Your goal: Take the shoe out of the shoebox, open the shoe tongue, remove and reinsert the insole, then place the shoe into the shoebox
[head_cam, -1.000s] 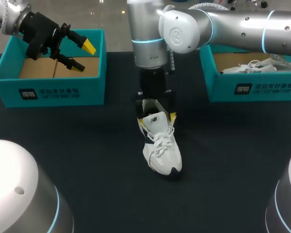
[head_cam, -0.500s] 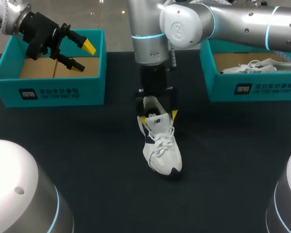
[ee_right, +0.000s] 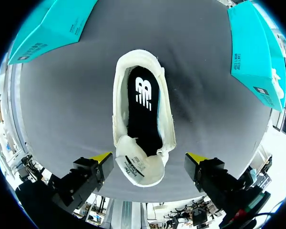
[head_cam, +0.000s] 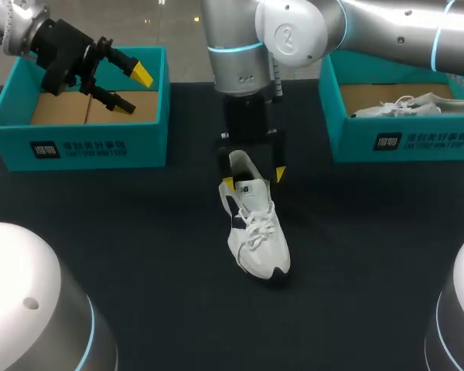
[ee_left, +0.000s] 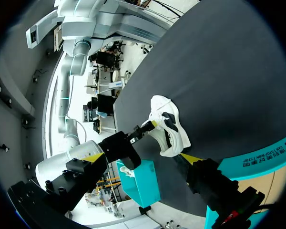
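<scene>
My right arm [head_cam: 387, 35] is silver with glowing cyan rings and small dark screws; my left end effector [head_cam: 131, 90] and right end effector [head_cam: 253, 178] are black with wedge-shaped yellow fingertips [head_cam: 142, 74]

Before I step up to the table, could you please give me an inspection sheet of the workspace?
surface: black table, bearing one shoe and two boxes.
job's things: white shoe upright at the middle, outside both boxes, black insole in it; left box shows only cardboard inside; right box holds a second shoe.
clutter: nothing seen.
grippers: left arm, jaws open, above the left box; right arm, jaws open, either side of the tongue, not touching it.
cables: thin cable at the right arm's wrist; none on the table.
surroundings: a lab with desks and monitors, shiny tiled floor.
</scene>
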`<state>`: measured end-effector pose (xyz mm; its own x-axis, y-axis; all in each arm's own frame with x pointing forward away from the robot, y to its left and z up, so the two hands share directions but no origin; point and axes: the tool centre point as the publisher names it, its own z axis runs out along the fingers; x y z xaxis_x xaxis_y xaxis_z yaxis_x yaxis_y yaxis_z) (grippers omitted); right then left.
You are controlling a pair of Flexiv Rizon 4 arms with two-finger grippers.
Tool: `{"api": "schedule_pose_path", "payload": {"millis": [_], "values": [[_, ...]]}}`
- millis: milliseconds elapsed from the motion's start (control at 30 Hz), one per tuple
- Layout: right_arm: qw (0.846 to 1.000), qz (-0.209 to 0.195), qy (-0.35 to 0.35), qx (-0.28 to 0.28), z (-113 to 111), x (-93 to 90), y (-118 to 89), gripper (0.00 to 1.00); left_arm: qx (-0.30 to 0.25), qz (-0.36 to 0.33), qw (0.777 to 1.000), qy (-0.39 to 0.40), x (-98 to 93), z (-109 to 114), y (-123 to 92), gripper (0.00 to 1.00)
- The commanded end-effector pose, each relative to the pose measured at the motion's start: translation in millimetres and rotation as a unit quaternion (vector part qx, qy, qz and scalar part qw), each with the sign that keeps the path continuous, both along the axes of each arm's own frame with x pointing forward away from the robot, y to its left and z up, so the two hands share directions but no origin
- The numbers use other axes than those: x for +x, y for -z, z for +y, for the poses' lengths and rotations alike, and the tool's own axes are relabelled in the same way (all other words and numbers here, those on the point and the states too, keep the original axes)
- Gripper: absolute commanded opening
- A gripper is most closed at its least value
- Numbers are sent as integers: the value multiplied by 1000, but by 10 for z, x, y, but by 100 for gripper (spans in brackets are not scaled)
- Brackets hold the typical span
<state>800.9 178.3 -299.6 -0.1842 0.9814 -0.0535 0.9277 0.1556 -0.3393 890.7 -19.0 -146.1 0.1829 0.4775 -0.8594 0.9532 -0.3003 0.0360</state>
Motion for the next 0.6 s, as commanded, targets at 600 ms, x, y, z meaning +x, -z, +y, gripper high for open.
{"api": "schedule_pose_path", "payload": {"millis": [600], "values": [[1000,-13,15,23,-78,-541,-302,100,1,0,1000,0,1,2,-2,100]]}}
